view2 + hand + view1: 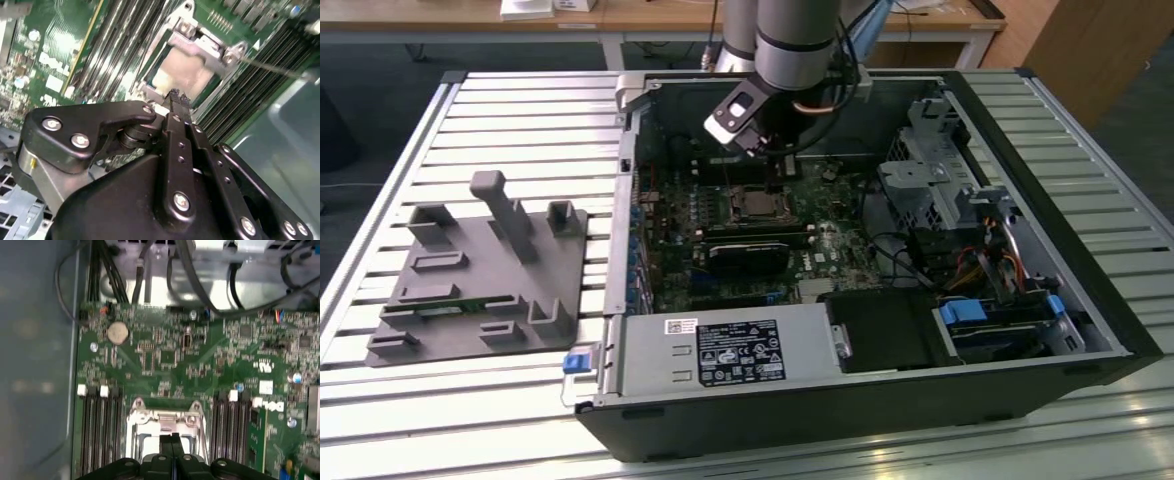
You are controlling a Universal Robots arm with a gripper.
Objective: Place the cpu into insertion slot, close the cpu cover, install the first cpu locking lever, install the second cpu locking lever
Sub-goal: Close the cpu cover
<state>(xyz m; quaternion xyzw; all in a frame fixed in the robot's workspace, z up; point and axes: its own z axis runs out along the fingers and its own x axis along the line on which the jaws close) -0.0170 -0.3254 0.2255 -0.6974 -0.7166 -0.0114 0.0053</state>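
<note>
Cpu [181, 72]: pale tan square inside silvery cpu cover [200, 42].
Black pincer [177, 98] clenched empty; in the exterior view, at its twelve o'clock.

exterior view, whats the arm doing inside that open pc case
A robot arm is reaching into the open computer case, which lies on a slatted table. Its jaws are shut together with nothing visible between them, just above the socket on the motherboard. The cpu already sits in the insertion slot, and the cpu cover looks lowered over it, with the chip showing through its cut-out.
</note>
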